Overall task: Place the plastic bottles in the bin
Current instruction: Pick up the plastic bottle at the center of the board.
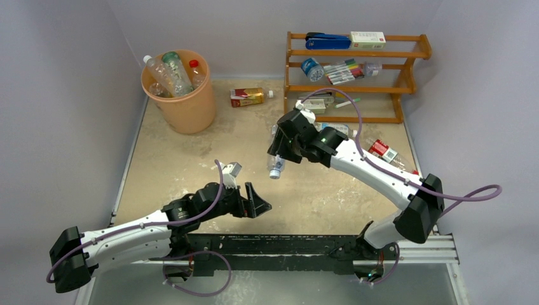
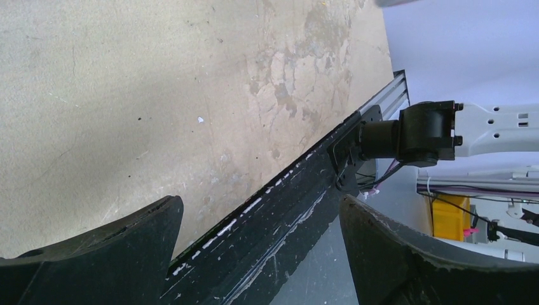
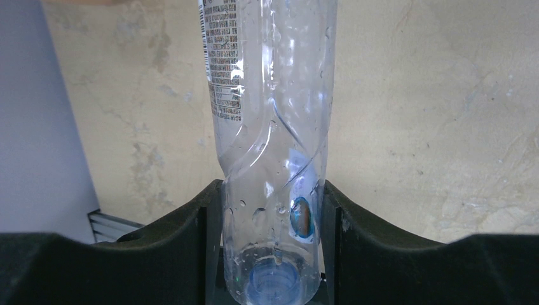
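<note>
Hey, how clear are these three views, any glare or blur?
Top external: soft even light, sharp, only faint shadows on the table. Left wrist: table crisp, left pincer dark, featureless. Right wrist: bright glints on the clear bottle in the right pincer.

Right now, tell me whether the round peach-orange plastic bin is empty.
Not empty: clear plastic bottles stick up from the peach-orange bin.

Soft, even light is falling from overhead onto the tabletop (image 1: 178, 159), casting only faint, diffuse shadows beneath the arms (image 1: 375, 165) — the overhead view is rendering sharp and moderately bright. In the right wrist view the clear bottle (image 3: 273, 114) is catching small white glints, its label print crisp, while the fingers (image 3: 159, 254) of the right gripper (image 3: 272, 190) are showing dark and soft. The fingers (image 2: 95, 254) of the left gripper (image 2: 259, 203) are blurring too — black, nearly featureless.
</note>
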Available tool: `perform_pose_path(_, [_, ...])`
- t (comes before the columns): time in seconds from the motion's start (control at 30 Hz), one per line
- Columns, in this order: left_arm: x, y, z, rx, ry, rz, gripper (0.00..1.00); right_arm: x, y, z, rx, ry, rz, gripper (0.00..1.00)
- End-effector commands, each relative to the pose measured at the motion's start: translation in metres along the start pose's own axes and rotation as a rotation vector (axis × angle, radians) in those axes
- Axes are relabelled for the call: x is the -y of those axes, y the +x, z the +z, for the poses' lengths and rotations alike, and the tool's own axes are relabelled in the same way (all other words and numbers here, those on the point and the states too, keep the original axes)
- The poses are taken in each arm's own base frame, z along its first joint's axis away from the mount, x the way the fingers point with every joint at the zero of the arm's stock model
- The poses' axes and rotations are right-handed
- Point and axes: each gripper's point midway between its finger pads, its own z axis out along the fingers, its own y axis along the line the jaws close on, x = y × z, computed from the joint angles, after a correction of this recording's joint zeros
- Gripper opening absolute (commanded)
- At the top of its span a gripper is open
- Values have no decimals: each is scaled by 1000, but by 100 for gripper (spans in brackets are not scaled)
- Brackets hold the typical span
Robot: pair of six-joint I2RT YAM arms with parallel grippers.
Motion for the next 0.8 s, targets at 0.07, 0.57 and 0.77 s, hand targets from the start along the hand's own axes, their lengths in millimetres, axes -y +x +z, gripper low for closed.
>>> perform_pose_path(0.07, [13,-1,-1,5,73,14,93,-24,-27,-34,91,-179,58,36])
perform_pose_path(0.57, [12,-12,1,47,45,28,96,-45,-29,-28,45,-303,21,36])
perform_pose_path(0.77, [19,-22,7,89,55,-3,96,-60,-40,-61,100,-429,3,36])
